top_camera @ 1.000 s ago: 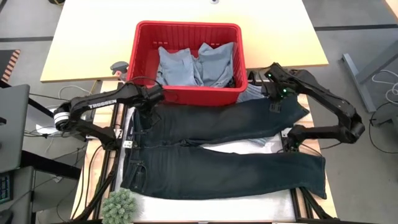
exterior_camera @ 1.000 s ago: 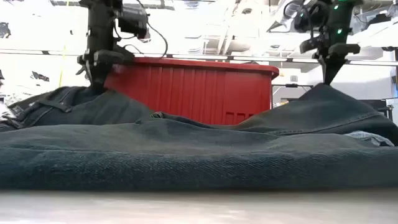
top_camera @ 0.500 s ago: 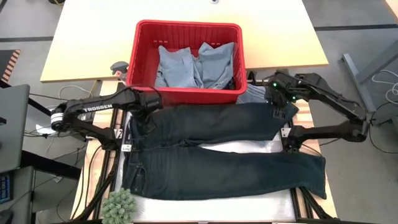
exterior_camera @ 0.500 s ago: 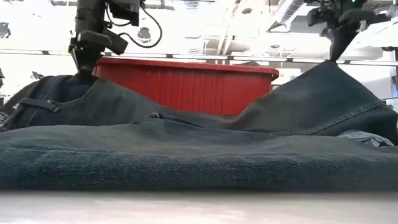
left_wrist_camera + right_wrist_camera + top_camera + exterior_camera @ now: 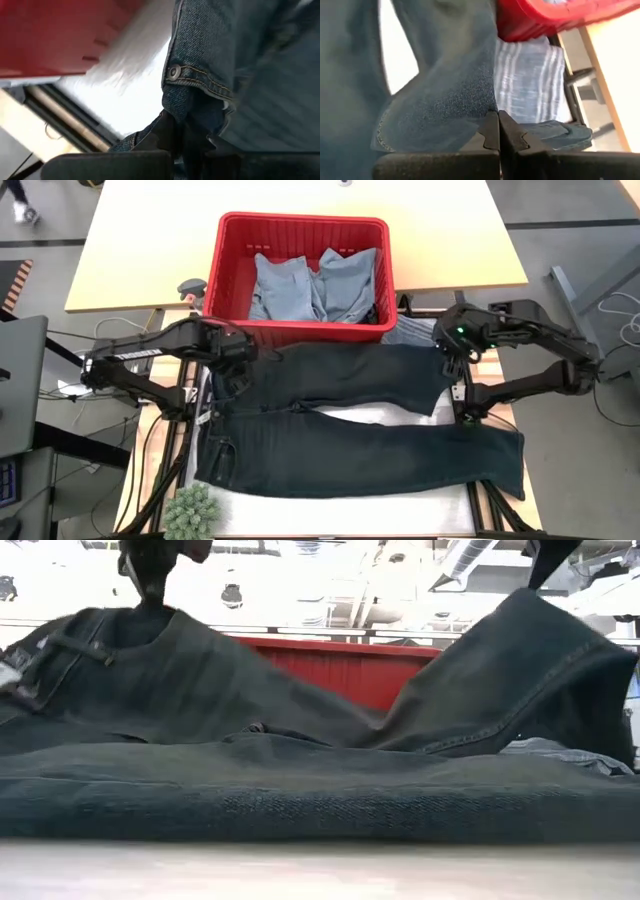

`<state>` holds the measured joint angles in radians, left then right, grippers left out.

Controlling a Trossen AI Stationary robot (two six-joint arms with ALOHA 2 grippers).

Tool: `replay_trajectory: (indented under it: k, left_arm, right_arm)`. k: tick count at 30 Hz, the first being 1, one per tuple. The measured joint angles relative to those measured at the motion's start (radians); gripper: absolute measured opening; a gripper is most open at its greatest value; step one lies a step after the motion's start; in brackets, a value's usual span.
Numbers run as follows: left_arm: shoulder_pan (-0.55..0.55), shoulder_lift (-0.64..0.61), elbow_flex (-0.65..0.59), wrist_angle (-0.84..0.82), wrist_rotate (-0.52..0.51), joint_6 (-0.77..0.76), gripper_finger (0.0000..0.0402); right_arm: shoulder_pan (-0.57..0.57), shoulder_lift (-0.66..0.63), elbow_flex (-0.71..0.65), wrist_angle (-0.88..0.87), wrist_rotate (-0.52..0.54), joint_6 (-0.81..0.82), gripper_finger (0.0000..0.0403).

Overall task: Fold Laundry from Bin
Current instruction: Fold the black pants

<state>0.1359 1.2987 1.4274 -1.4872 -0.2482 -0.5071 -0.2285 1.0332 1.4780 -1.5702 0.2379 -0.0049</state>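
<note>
Dark denim jeans (image 5: pixel 360 430) spread just in front of bin (image 5: pixel 300 225), upper leg lifted at both ends. Left gripper (image 5: pixel 236 363) clamped on waistband; right gripper (image 5: pixel 447 360) clamped on hem, both near bin's front wall. Best carried level and together, away from bin, onto lower leg, edges matched. Count: one jeans, one striped garment (image 5: pixel 408 330) beside bin, two light-blue pieces (image 5: pixel 310 285) inside bin.

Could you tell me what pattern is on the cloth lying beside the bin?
Grey-blue with pale stripes; the striped cloth shows best in the right wrist view.
</note>
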Motion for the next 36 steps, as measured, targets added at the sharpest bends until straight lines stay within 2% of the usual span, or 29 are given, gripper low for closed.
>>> replay_trajectory:
  k: [9,12,15,18,23,26,29,32,36]
  left_arm:
    - [-0.148,-0.009,0.195,-0.081,0.000,-0.088,0.0000]
    - [-0.205,-0.023,0.207,-0.085,-0.001,-0.128,0.0000]
    - [-0.264,-0.029,0.206,-0.084,-0.011,-0.167,0.0000]
    - [-0.313,-0.032,0.206,-0.085,-0.083,-0.198,0.0000]
    - [-0.349,-0.047,0.205,-0.086,-0.139,-0.249,0.0000]
    - [-0.375,-0.048,0.205,-0.085,-0.169,-0.259,0.0000]
    - [-0.403,-0.051,0.205,-0.085,-0.223,-0.256,0.0000]
    - [-0.412,-0.050,0.205,-0.084,-0.232,-0.253,0.0000]
    - [-0.412,-0.051,0.205,-0.084,-0.238,-0.250,0.0000]
  right_arm:
    - [0.287,-0.002,0.143,0.000,0.010,0.299,0.0014]
    - [0.370,-0.002,0.147,-0.002,0.080,0.413,0.0014]
    - [0.420,-0.002,0.135,-0.001,0.200,0.500,0.0014]
    - [0.418,0.000,0.094,-0.001,0.254,0.522,0.0014]
    - [0.360,0.001,-0.044,0.000,0.195,0.487,0.0014]
    - [0.363,0.019,-0.119,-0.003,0.191,0.469,0.0014]
    - [0.375,0.054,-0.147,-0.001,0.262,0.449,0.0014]
    - [0.373,0.085,-0.148,0.000,0.357,0.424,0.0014]
    - [0.329,0.096,-0.159,0.001,0.391,0.387,0.0014]
